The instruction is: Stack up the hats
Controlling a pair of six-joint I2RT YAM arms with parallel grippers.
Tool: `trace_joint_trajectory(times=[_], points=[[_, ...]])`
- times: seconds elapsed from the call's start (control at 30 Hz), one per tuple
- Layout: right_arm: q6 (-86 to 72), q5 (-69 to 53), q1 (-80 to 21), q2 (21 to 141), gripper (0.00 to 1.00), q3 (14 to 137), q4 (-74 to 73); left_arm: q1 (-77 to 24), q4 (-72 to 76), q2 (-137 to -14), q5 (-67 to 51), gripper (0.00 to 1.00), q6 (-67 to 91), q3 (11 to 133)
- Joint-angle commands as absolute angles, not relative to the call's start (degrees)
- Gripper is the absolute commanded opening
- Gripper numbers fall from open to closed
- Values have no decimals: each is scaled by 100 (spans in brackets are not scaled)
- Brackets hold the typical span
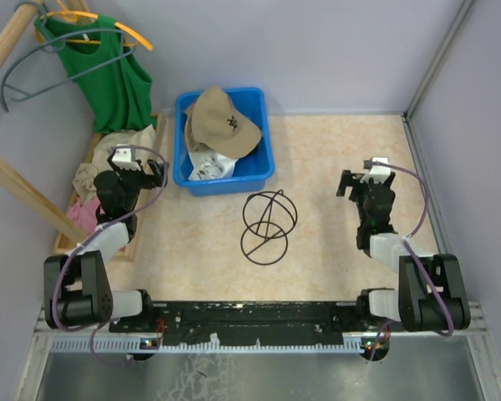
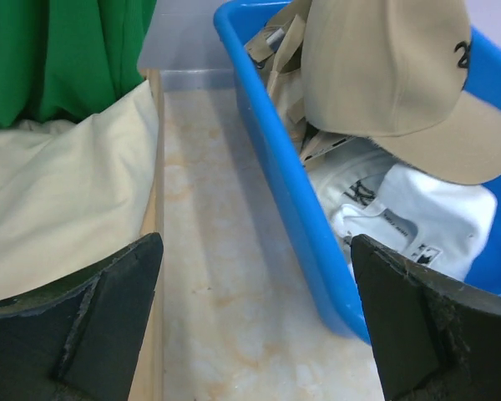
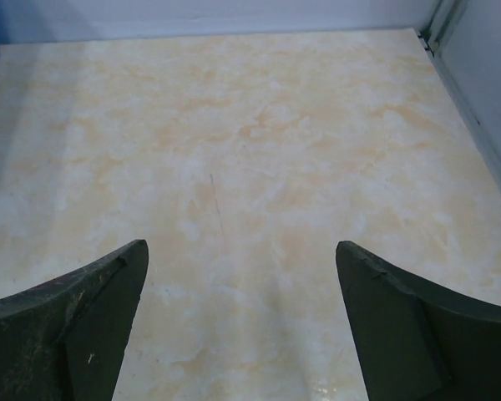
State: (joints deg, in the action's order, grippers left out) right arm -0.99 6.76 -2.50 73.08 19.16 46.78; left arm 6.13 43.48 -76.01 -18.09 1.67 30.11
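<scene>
Hats: tan soft-fabric baseball cap atop white fabric cap, in blue plastic tub ahead-right of wide-open, empty left pincer; light, floppy; stiffer brim likely best hold; right pincer equally open, empty

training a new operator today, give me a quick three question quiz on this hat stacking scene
1. True or false: the tan cap lies topmost in the blue bin.
2. Where is the wire sphere? A in the bin; B on the table, outside the bin; C on a hanger.
3. What do the left tool and the right tool hold?
Key: 1 true; 2 B; 3 nothing, both stand open.
</scene>
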Motion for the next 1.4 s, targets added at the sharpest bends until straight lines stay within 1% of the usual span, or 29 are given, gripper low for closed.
trace_joint_trajectory(times=[0.0,0.07,0.17,0.23,0.33,0.4,0.53,0.67,0.7,0.73,0.87,0.93,1.03,1.07,1.13,1.27,1.37], points=[[-25,104,-311,7040,91,2734,3427,584,3075,-7322,-1937,100,670,3210],[-108,-129,-321,7133,90,3263,2812,589,3005,-7422,-2261,100,725,3427],[-362,-690,-348,7492,88,4385,1626,578,2133,-7827,-2594,100,811,4060],[-558,-1144,-376,7897,86,5229,852,566,1767,-8085,-2794,100,929,4348],[-583,-1762,-514,8650,84,6548,-156,347,1722,-8187,-2866,100,1132,4456],[-553,-1887,-635,8832,84,6866,-391,111,1581,-8210,-2542,100,1137,4547],[-745,-1921,-676,8749,85,6860,4,-54,1164,-8520,-2207,100,1348,4864],[-820,-2057,-676,8745,85,6976,30,-285,754,-8872,-1565,98,1350,5337],[-876,-2092,-673,8737,85,6972,53,-379,623,-8993,-1432,96,1312,5546],[-905,-2123,-676,8742,85,6962,82,-424,536,-9086,-1335,92,1282,5694],[-924,-2168,-711,8740,84,7005,107,-588,35,-9489,-985,71,1065,6354],[-909,-2173,-711,8736,84,7064,57,-653,-313,-9765,-959,52,857,6756],[-850,-2105,-711,8736,84,7190,-58,-734,-746,-10136,-984,28,574,7366],[-824,-2062,-712,8751,84,7247,-112,-756,-860,-10233,-1023,23,464,7536],[-788,-1957,-712,8808,83,7425,-316,-828,-1038,-10366,-1117,20,203,7833],[-699,-1934,-712,9070,74,8060,-923,-1014,-1311,-10644,-1496,17,-607,8462],[-712,-1970,-712,9377,75,8605,-1395,-1103,-1620,-10875,-1865,17,-1132,9024]])
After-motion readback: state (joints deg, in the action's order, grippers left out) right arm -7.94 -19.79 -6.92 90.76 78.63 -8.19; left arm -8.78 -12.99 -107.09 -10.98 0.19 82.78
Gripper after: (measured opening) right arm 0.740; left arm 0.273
